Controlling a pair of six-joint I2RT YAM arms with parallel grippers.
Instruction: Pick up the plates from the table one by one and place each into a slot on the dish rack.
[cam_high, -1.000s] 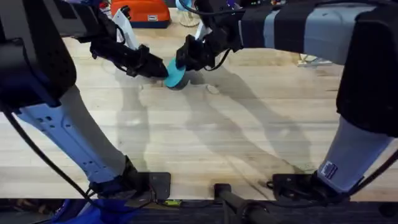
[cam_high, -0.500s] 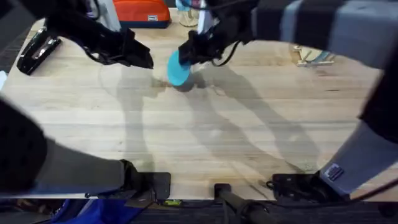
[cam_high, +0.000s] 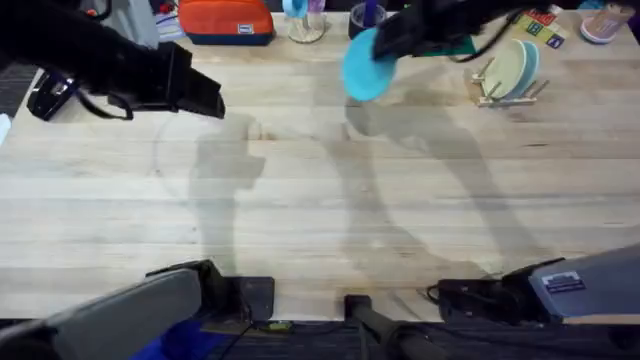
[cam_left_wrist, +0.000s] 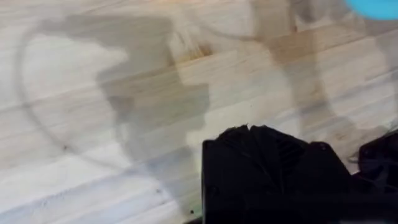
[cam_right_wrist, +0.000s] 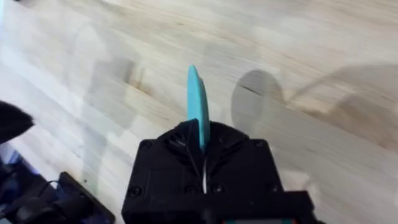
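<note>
The right gripper (cam_high: 385, 45) holds a blue plate (cam_high: 366, 66) above the table (cam_high: 320, 210), near the far edge. In the right wrist view the plate (cam_right_wrist: 198, 109) stands on its edge between the two black fingers (cam_right_wrist: 177, 146), and the jaws are closed narrow on its rim. The plate hangs in the air, to the left of the rack (cam_high: 508, 82) and apart from it. Its shadow falls on the wood under it.

The rack stands on the table near the far right corner. Two pale plates (cam_high: 512, 66) are already upright in its slots, leaning a little. One looks light green and the one behind it light blue, but I cannot tell the colours for sure.

The left gripper (cam_high: 205, 97) is far to the left of the rack, over bare wood, and carries nothing. In the left wrist view its fingers (cam_left_wrist: 261, 155) look close together, with no clear gap between them, but the tips are dark and I cannot tell for sure how the jaws stand. A small part of the blue plate (cam_left_wrist: 376, 6) shows at the corner of this view.

Along the table's far edge, well to the left of the rack, there is an orange case (cam_high: 226, 20) and some small cups (cam_high: 305, 15). A black tool (cam_high: 50, 90) lies at the table's left end.
</note>
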